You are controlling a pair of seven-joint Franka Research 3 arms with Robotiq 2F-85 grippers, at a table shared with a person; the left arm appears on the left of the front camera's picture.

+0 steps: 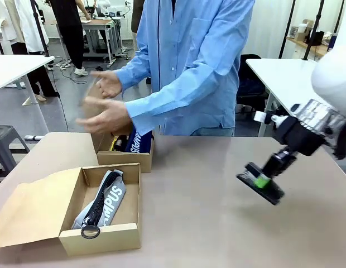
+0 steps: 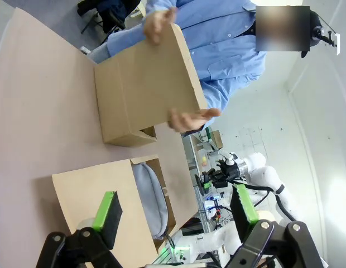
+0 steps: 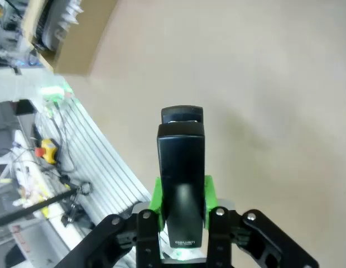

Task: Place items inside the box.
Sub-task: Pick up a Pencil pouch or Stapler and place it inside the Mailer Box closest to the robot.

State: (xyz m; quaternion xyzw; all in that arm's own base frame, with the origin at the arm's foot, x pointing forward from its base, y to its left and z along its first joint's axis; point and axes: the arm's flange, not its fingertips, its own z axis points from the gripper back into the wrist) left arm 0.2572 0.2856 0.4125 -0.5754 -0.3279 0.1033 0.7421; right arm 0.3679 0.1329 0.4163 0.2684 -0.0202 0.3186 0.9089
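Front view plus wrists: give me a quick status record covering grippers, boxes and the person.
right gripper: shut on black stapler, over the table, robot's right
left gripper: open, empty, off to near box's side
near box: open, holds grey CAMPUS pouch
far box: holds navy pouch
person's hands: on far box's flap

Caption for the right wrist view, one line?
Right gripper clamps a black stapler over the tan table, cardboard box at upper left.

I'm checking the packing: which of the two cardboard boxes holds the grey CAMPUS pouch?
The near box: the grey pouch lies in it, while the far box holds a navy pouch.
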